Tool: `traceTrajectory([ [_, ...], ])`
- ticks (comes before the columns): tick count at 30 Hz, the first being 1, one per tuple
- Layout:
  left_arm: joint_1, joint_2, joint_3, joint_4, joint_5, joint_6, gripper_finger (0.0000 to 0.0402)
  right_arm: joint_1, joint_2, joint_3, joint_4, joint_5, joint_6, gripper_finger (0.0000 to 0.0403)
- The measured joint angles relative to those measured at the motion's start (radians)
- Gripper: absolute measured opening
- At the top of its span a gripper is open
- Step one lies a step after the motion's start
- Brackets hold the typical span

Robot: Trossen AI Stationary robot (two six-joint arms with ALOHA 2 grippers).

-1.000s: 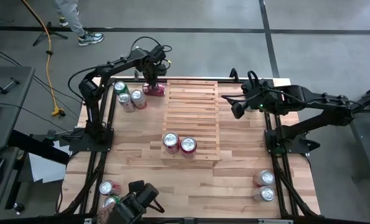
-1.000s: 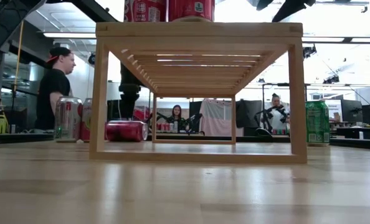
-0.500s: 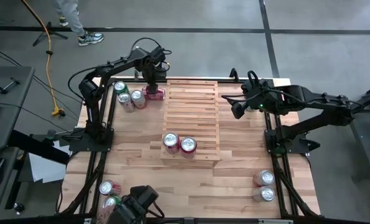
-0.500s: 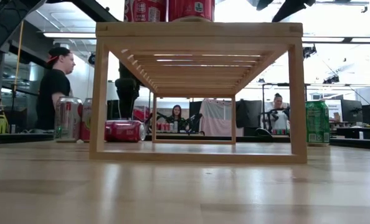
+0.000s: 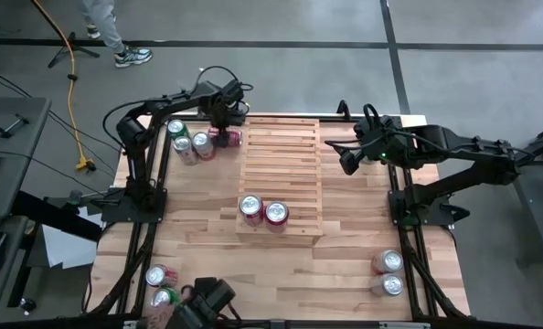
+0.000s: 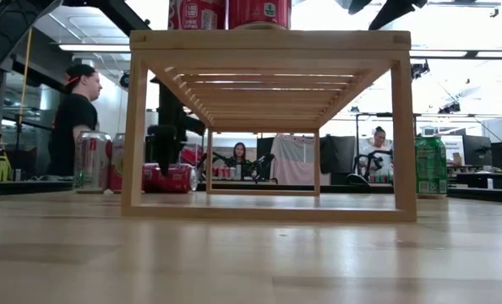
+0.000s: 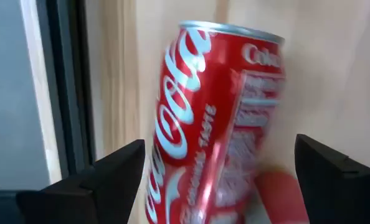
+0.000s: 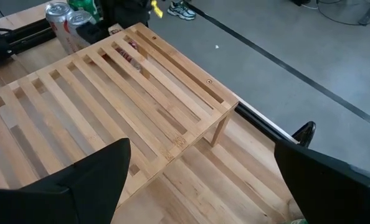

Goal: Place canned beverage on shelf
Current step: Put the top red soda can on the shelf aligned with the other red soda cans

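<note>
Hovering over the far left corner of the table, my left gripper has its two dark fingers spread apart on both sides of a red cola can that lies on its side on the wooden tabletop, just beside the pale-wood slatted shelf; I do not clamp it. Two red cans stand upright on the near end of the shelf. My right gripper waits beside the far right of the shelf with fingers apart, holding nothing.
</note>
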Motion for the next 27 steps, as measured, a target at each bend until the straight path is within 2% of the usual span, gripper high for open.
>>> traceTrajectory([
  [4,-0.026,0.0,-0.043,0.102,-0.017,0.001,0.031,0.0,0.0,0.0,0.0,0.006,0.0,0.0383],
  [10,-0.053,-0.001,-0.114,0.155,-0.065,0.032,0.031,0.0,0.0,0.0,0.0,0.001,0.001,0.0383],
  [15,-0.065,-0.006,-0.17,0.169,-0.166,0.024,0.0306,0.0,0.0,0.0,0.0,0.001,0.004,0.0383],
  [18,-0.075,-0.006,-0.178,0.167,-0.185,-0.005,0.0277,0.0,0.0,0.0,0.002,0.0,0.008,0.0383],
  [23,-0.083,-0.006,-0.178,0.168,-0.224,-0.047,0.019,0.0,0.0,0.0,0.009,-0.002,0.008,0.0383],
  [27,-0.087,-0.003,-0.161,0.148,-0.237,-0.07,0.019,0.0,0.0,0.0,0.011,-0.003,0.008,0.0383],
])
